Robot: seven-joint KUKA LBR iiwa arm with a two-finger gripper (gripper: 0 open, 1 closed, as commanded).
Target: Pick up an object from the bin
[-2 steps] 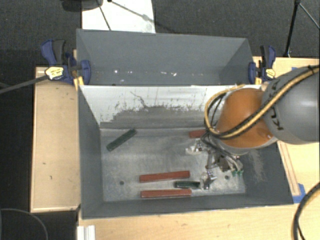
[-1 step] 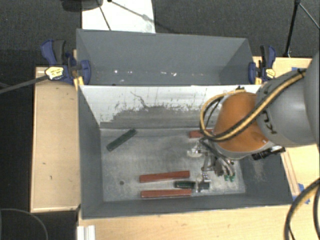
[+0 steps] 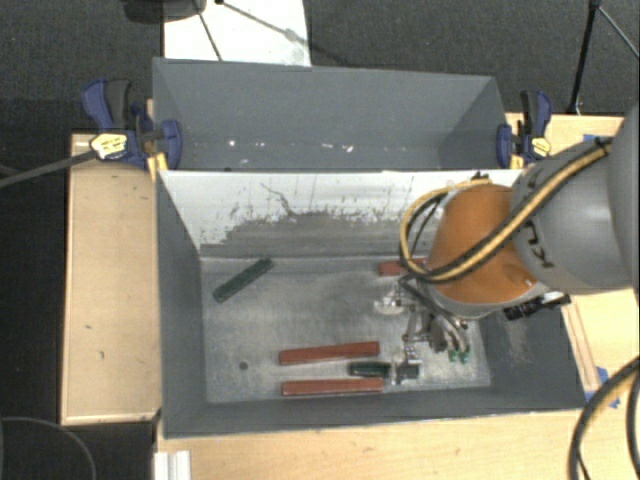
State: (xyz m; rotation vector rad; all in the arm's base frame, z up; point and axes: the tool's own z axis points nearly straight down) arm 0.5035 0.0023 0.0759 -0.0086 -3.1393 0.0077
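Carrier: grey metal bin (image 3: 182, 298), sloped walls, flat floor w/ scuffed patch toward back wall.
Arm: comes in over bin's right edge; orange wrist cover (image 3: 480, 243) w/ looped cables hangs above right half of floor.
Gripper (image 3: 408, 368): low in bin, near front edge, right of middle, tip at or just above the floor.
Gripper state: cannot tell how wide it is. Tip is small and dark against clutter. Nothing seen lifted or clearly held.
Nearest thing: short dark-green stubby piece (image 3: 368, 370), lying flat, just to the bin's-left side of gripper tip. Touching or a hair apart, can't say.
Other things nr gripper: two long red-brown flat bars, one (image 3: 328, 353) just behind the green stub, other (image 3: 332, 388) just in front of it, closest to front edge. Both lie roughly parallel to front edge.
Further off: dark-green flat bar (image 3: 243, 279), tilted, toward back-left corner, well apart from gripper. Small red-brown bit (image 3: 388, 268) by back wall, partly hidden by the arm.
Task thing (judgement): green stub is likeliest pick since gripper sits beside it. Not certain.
Done so far: arm is down inside bin at floor level next to a candidate.
Left to do: secure hold not shown, plus lift clear of bin. Everything lies on the floor, so est. roughly mid-task at most.
Risk: bars crowd the stub on both sides, could get nudged or caught along w/ it.
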